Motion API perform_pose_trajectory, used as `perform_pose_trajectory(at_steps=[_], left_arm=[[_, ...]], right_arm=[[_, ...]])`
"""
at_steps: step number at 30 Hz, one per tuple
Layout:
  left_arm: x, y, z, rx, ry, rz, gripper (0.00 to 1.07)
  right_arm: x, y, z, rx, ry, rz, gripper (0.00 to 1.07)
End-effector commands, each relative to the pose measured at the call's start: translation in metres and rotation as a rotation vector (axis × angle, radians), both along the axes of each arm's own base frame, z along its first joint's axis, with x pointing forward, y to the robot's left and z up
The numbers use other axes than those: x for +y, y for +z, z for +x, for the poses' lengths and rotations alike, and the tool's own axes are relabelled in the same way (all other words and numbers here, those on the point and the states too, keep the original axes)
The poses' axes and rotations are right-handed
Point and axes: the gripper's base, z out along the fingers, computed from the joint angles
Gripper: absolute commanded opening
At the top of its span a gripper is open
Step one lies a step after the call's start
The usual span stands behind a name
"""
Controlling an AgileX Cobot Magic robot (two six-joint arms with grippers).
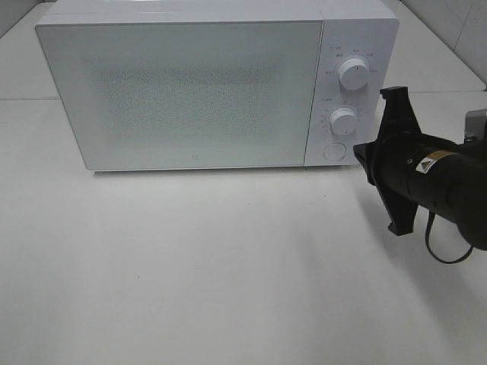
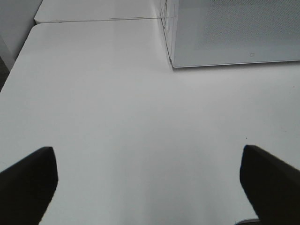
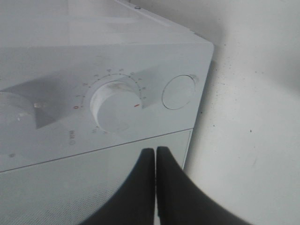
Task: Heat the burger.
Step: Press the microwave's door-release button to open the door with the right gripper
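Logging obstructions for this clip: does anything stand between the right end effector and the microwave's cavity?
Yes: the microwave door is shut across it. The closed right end effector sits near the lower dial. No burger shows anywhere.

White counter and pale walls, evenly lit

Matte white counter, plain surface with rounded corners; a thin seam divides it from a second white counter section set flush behind. Pale tiled wall at the rear right with faint joint lines; grey wall along the left edge, a narrow dark gap below it. Soft diffuse light, faint blurred shadows.
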Motion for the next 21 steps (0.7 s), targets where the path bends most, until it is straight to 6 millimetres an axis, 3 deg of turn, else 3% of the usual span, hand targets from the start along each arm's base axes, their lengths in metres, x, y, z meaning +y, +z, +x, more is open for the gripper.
perform_pose_trajectory(at_steps=[1, 8, 21], left_arm=[[0.0, 0.001, 0.0, -0.018, 0.0, -0.001, 0.98], [0.0, 0.001, 0.0, -0.018, 0.0, -0.001, 0.98], [0.0, 0.001, 0.0, -0.018, 0.0, -0.001, 0.98]], right_arm=[[0.003, -0.008, -0.002, 0.009, -0.058, 0.005, 0.0], [0.005, -0.021, 0.0, 0.025, -0.101, 0.019, 0.0], [0.021, -0.038, 0.031, 0.026, -0.104, 0.021, 0.0]])
